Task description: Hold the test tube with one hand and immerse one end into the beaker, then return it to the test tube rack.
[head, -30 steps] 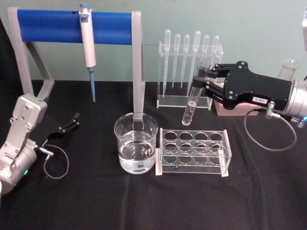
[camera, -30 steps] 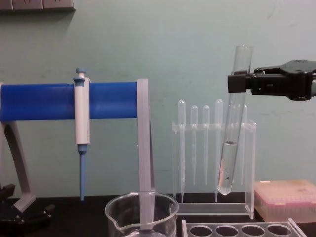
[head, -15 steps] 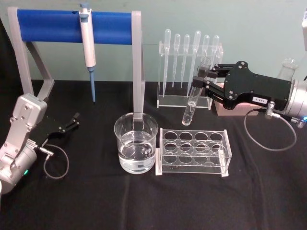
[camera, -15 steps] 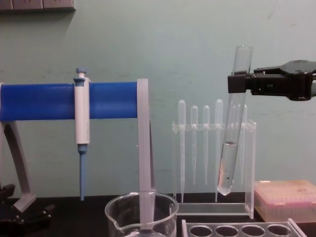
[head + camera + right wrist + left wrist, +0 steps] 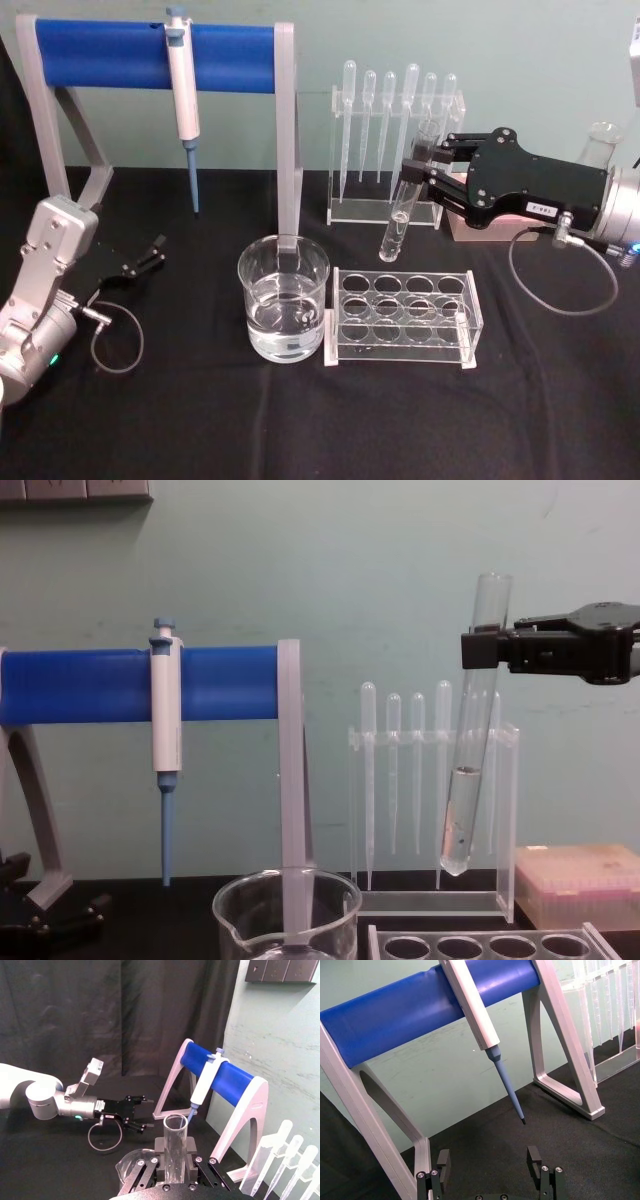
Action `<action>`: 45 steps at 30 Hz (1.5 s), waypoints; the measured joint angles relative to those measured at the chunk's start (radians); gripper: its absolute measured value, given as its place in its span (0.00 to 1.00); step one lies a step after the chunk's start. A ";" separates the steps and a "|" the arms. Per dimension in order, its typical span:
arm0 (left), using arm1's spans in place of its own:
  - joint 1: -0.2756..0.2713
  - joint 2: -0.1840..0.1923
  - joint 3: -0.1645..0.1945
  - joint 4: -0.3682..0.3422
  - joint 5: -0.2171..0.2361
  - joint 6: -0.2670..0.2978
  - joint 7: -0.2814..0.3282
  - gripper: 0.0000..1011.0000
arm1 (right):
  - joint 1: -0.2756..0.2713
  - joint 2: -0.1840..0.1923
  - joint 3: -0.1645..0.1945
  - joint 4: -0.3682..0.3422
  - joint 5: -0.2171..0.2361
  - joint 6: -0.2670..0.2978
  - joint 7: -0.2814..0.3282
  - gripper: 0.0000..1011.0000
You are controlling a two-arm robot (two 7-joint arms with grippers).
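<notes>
Right gripper point(image 5: 415, 170) is clamped on the test tube point(image 5: 398, 205) near its open top, holding it in the air above and a little behind the test tube rack point(image 5: 405, 299). The tube hangs slightly tilted, its rounded bottom well clear of the rack's holes in the chest view. Left gripper point(image 5: 490, 1165) is parked low on the table point(image 5: 300, 420), far to the left of the rack, fingers apart and empty.

As I judge it, the pick-up is done, since the tube is out of the rack and securely held. Its lower end is not in the beaker point(image 5: 284, 300), and nothing shows whether the dip has already happened. Returning the tube to a hole is certainly left.

The beaker stands just beside the rack's left end and is roughly half full of clear liquid. The tube appears to hold a little clear liquid in its lower part. All eight holes of the rack look empty.
</notes>
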 joint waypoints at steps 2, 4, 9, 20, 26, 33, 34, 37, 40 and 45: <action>0.000 0.000 0.000 0.000 0.000 0.000 0.000 0.99 | 0.000 0.000 0.000 0.000 0.000 0.000 0.000 0.24; 0.000 0.000 0.000 0.000 0.000 0.000 0.000 0.99 | 0.000 0.000 0.000 0.000 0.000 0.000 0.000 0.24; 0.000 0.000 0.000 0.000 0.000 0.000 0.000 0.99 | 0.000 0.000 0.000 0.000 0.000 0.000 0.000 0.24; 0.000 0.000 0.000 0.000 0.000 0.000 0.000 0.99 | 0.000 0.000 0.000 0.000 0.000 0.000 0.000 0.24; 0.000 0.000 0.000 0.000 0.000 0.000 0.000 0.99 | 0.000 0.000 0.000 0.000 0.000 0.000 0.000 0.24; 0.000 0.000 0.000 0.000 0.000 0.000 0.000 0.99 | 0.000 0.000 0.000 0.000 0.000 0.000 0.000 0.24; 0.000 0.000 0.000 0.000 0.000 0.000 0.000 0.99 | 0.000 0.000 0.000 0.000 0.000 0.000 0.000 0.24; 0.000 0.000 0.000 0.000 0.000 0.000 0.000 0.99 | 0.000 0.000 0.000 0.000 0.000 0.000 0.000 0.24; 0.000 0.000 0.000 0.000 0.000 0.000 0.000 0.99 | 0.000 0.000 0.000 0.000 0.000 0.000 0.000 0.24; 0.000 0.000 0.000 0.000 0.000 0.000 0.000 0.99 | 0.000 0.000 0.000 0.000 0.000 0.000 0.000 0.24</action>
